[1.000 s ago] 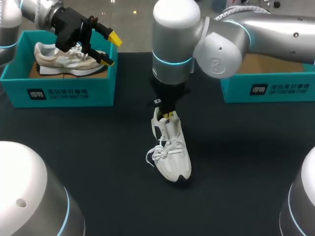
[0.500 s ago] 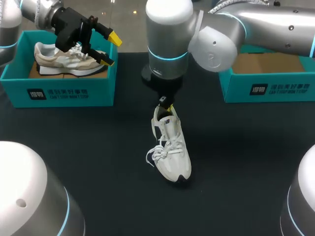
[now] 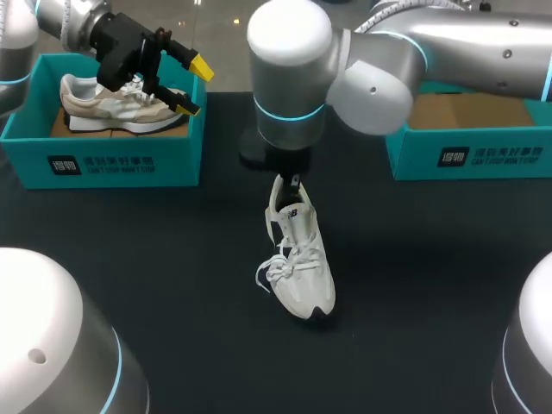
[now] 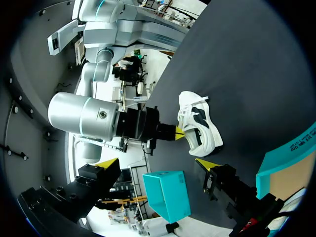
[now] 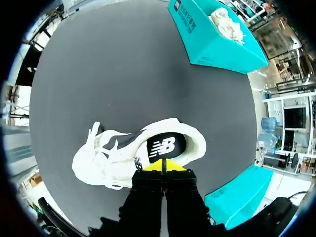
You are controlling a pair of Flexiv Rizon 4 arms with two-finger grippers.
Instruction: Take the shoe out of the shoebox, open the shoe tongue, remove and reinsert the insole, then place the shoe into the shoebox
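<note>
**Change since the earlier frames.** The right arm has swung its large wrist joint towards the left side of the head view. The right claw has drawn back from over the shoe's opening to the heel end, and less of its yellow tip now shows. The white shoe has not shifted. The left claw is in the same place with the same spread.

**Right claw.** In the right wrist view its fingers are pressed together with no gap visible between the yellow tips. The tips meet at the rim of the shoe's opening, just beside the dark insole lying inside. Whether anything thin is pinched between them cannot be determined.

**Left claw.** It is spread wide and holds nothing. It hangs above the right side of the left shoebox, which contains a beige shoe. No contact with the box or the beige shoe is seen.

**Task item.** The white shoe stands upright on its sole on the dark tabletop, near the middle. Its heel points towards the far side and its toe towards the robot. The laces are loose and trail off to one side. It is outside both boxes. The right shoebox stands well apart from it at the far right, showing a bare brown floor.
</note>
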